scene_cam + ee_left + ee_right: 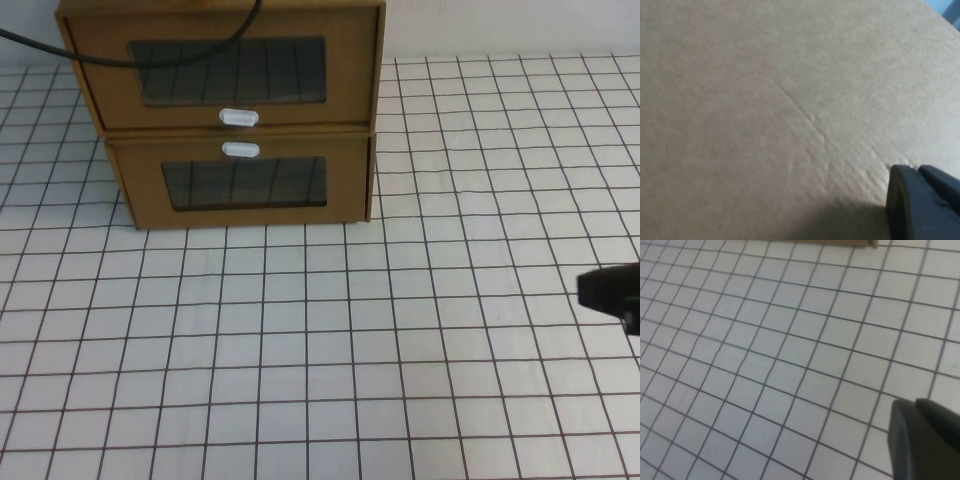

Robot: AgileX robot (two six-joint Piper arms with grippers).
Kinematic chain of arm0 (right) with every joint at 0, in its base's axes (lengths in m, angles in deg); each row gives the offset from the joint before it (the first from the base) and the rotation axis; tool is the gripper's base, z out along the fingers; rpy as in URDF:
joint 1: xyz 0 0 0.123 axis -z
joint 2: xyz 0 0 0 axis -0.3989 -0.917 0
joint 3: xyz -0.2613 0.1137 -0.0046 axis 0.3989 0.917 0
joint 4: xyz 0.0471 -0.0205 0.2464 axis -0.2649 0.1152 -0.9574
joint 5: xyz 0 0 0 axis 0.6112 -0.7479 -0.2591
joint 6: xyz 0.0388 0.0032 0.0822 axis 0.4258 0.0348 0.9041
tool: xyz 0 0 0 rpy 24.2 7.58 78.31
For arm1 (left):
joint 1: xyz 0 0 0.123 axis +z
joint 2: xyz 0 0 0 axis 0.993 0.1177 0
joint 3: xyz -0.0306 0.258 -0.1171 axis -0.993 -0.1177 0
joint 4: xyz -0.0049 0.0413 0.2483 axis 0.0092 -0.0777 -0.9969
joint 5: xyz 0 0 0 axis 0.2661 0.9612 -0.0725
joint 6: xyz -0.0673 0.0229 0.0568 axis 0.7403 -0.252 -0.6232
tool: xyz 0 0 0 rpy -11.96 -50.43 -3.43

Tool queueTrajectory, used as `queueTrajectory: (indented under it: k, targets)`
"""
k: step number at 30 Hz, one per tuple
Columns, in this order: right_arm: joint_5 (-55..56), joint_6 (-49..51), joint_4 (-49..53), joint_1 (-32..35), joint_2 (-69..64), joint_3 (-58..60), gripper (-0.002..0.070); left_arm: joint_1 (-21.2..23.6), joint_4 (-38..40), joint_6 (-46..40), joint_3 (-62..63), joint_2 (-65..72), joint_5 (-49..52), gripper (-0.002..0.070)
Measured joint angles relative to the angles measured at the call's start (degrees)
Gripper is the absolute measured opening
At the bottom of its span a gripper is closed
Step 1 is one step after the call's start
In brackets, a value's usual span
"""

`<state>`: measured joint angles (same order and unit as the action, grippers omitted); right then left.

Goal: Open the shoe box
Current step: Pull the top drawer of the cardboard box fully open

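Two brown cardboard shoe boxes stand stacked at the back left of the table, the upper box point(225, 30) on the lower box point(240, 210). Each has a dark window and a white handle, the upper handle point(238, 117) and the lower handle point(240, 150). Both fronts sit flush and closed. My left gripper point(917, 171) is shut and empty, hovering close over a plain cardboard surface point(765, 100) that fills its wrist view; it is out of the high view. My right gripper point(608, 290) point(915, 402) is shut and empty, well above the table at the right edge, far from the boxes.
The table point(330, 340) is white with a black grid. A black cable point(150, 62) hangs across the upper box's front. A corner of the box point(860, 243) shows at the edge of the right wrist view.
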<state>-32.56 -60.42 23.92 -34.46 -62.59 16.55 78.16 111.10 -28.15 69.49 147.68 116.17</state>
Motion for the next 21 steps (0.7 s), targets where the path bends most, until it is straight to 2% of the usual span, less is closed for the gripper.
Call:
queueTrajectory:
  k: [3,8,16,21]
  targets:
    - [1.0,0.9,3.4,-6.3,-6.5,-6.3,-0.0013,0.0,0.0,0.0,0.0,0.0,0.0,-0.0002]
    - [1.6,10.0,17.9,-19.2,-17.7,-17.3,-0.0013,0.0,-0.1,0.2,0.0,0.0,0.0,-0.0002]
    - [2.2,26.5,49.7,-37.6,-34.2,-32.9,-0.0013,0.0,-0.1,0.6,0.0,0.0,0.1,-0.0002]
    - [4.6,36.6,73.4,-44.8,-41.8,-36.5,-0.0013,0.0,-0.1,0.6,0.0,0.0,0.1,-0.0002]
